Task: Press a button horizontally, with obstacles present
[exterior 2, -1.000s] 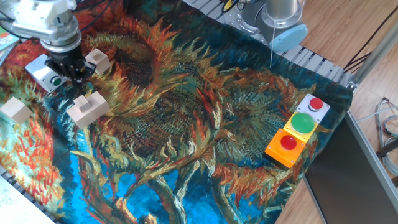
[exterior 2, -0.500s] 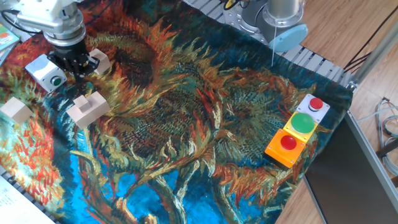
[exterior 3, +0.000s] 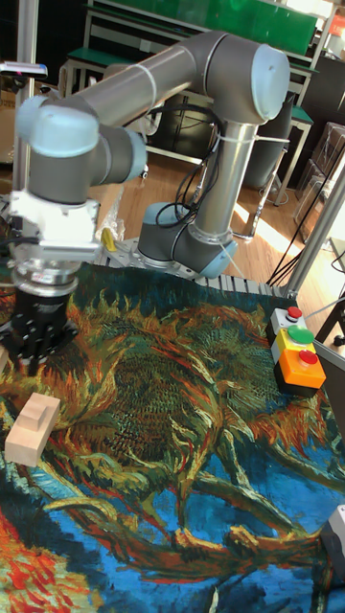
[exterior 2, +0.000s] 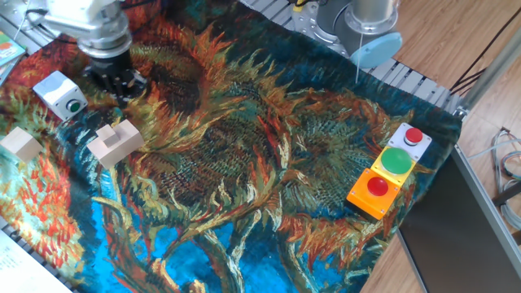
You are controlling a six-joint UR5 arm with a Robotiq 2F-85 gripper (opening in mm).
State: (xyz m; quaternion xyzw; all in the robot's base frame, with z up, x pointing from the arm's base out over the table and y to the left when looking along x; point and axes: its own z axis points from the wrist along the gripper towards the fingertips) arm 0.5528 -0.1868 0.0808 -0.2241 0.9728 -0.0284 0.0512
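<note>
The small green button [exterior 2: 75, 105] faces front-right on the side of a white-and-grey cube box [exterior 2: 59, 89] at the far left of the cloth. My gripper [exterior 2: 122, 88] hangs to the right of the box and apart from it, its dark fingers pointing down. No gap or contact between the fingertips can be made out. Two obstacles show: a pale notched wooden block [exterior 2: 114, 142] in front of the gripper, and a small wooden cube [exterior 2: 20, 145] near the left edge. The tall fixed view shows the gripper [exterior 3: 36, 359] above the notched block [exterior 3: 34, 426]; the button is out of that view.
A row of three button boxes stands at the right: red on white [exterior 2: 414, 138], a green dome on yellow [exterior 2: 396, 161], red on orange [exterior 2: 376, 189]. The arm's base [exterior 2: 366, 24] sits at the back. The patterned cloth [exterior 2: 244, 179] covers the table.
The gripper has pulled away from the button box, moving right and toward the back. It now covers the spot where a second small cube stood. The box and blocks have not moved.
</note>
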